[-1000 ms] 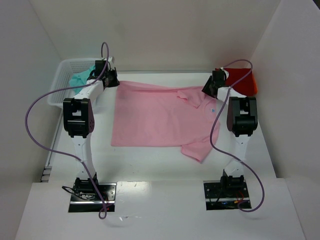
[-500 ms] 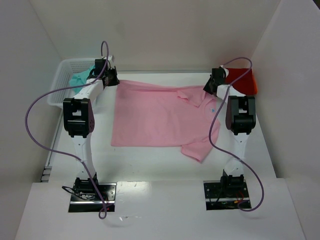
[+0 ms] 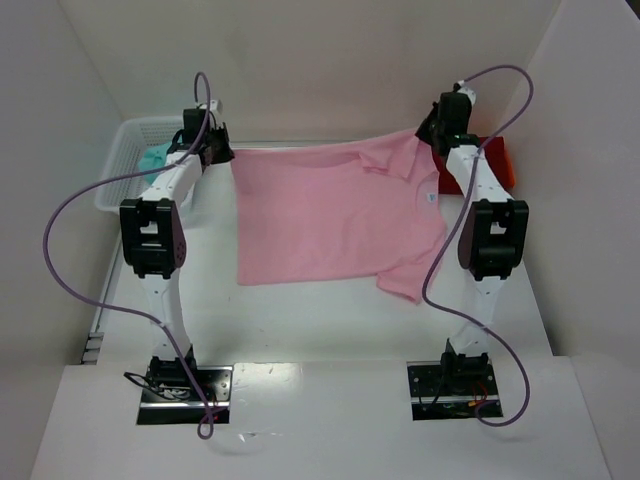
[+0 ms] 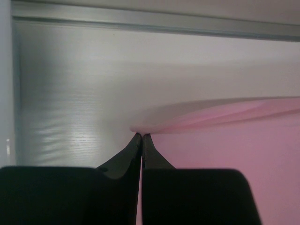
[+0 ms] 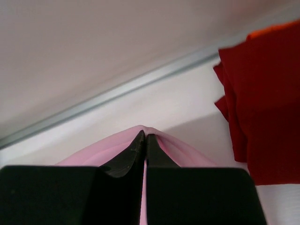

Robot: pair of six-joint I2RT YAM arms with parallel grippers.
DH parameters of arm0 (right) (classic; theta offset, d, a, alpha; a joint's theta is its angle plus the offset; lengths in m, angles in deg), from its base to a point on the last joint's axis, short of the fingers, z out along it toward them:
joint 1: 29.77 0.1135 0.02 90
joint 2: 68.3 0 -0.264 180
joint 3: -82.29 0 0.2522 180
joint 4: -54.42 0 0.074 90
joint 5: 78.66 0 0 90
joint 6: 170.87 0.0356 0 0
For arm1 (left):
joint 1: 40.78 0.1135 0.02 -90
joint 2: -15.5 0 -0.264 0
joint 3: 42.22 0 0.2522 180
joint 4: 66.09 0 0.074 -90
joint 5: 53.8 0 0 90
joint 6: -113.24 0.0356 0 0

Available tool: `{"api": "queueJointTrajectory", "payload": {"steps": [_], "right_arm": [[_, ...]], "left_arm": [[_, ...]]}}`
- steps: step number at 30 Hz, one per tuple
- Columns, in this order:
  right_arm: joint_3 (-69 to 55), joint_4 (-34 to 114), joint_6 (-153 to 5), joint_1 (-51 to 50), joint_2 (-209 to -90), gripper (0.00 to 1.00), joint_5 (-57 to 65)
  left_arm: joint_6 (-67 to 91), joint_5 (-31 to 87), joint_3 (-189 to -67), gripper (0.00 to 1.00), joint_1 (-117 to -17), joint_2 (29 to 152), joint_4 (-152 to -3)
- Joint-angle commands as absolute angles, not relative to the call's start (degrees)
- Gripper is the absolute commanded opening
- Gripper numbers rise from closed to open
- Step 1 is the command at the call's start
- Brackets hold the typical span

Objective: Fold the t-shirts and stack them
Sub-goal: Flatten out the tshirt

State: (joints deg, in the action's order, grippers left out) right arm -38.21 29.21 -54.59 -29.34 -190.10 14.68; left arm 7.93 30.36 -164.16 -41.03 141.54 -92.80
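Shows left gripper (image 3: 212, 152) and right gripper (image 3: 432, 132) pinched shut on the far corners of the pink shirt (image 3: 330, 215) — the right newly closed — with that edge now lifted and taut, near hem trailing at centre. Signals the fold beginning. Leaves red shirt (image 3: 497, 160) far right, teal shirt (image 3: 153, 158) in basket (image 3: 115, 185) far left.

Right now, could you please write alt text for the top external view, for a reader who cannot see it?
A pink t-shirt is held stretched by its far edge, with the left gripper and right gripper each shut on one end. A red t-shirt lies at far right, and a teal t-shirt sits in a white basket at far left.
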Motion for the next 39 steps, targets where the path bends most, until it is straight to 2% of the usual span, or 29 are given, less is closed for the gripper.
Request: {"api": "queueJointTrajectory", "payload": {"steps": [1, 8, 13, 23, 27, 30, 32, 34, 35, 38, 39], "right_arm": [[-41.3, 29.6, -56.4, -29.8, -180.2, 0.01, 14.4], [-39.9, 29.6, -57.0, -29.8, -167.2, 0.01, 13.2], [-28.9, 31.7, -56.5, -29.8, -150.5, 0.01, 13.2], [-22.6, 24.9, -54.9, -29.8, -128.9, 0.01, 15.4], [-19.4, 24.2, -55.5, -29.8, -126.2, 0.01, 18.4], [-22.1, 20.4, -55.6, -29.8, -127.3, 0.01, 17.0], [-18.3, 23.4, -55.6, -29.8, -126.1, 0.01, 17.9], [-20.1, 20.5, -56.2, -29.8, -127.4, 0.01, 18.5], [-19.3, 20.5, -56.2, -29.8, -127.4, 0.01, 18.5], [-21.1, 19.9, -56.7, -29.8, -129.1, 0.01, 17.9], [-20.5, 21.3, -56.7, -29.8, -129.1, 0.01, 17.8]], "left_arm": [[7.4, 31.9, -164.7, 0.0, -40.2, 132.5, -90.8], [8.0, 32.4, -164.1, 0.0, -39.6, 119.3, -91.3], [8.0, 33.8, -160.1, 0.0, -39.6, 105.9, -90.0], [10.4, 37.2, -163.1, 0.0, -39.6, 91.7, -96.9], [11.6, 41.3, -164.5, 0.0, -39.6, 90.2, -96.4], [12.2, 41.2, -170.1, 0.0, -40.6, 92.6, -101.9], [12.7, 43.1, -168.2, 0.0, -40.6, 92.0, -101.5], [12.2, 43.8, -170.9, 0.0, -40.6, 92.0, -101.1], [12.9, 43.8, -166.2, 0.0, -40.6, 91.3, -98.5], [12.9, 44.0, -173.0, 0.0, -42.1, 94.2, -105.3], [12.9, 43.0, -169.5, 0.0, -42.7, 92.8, -103.0]]}}
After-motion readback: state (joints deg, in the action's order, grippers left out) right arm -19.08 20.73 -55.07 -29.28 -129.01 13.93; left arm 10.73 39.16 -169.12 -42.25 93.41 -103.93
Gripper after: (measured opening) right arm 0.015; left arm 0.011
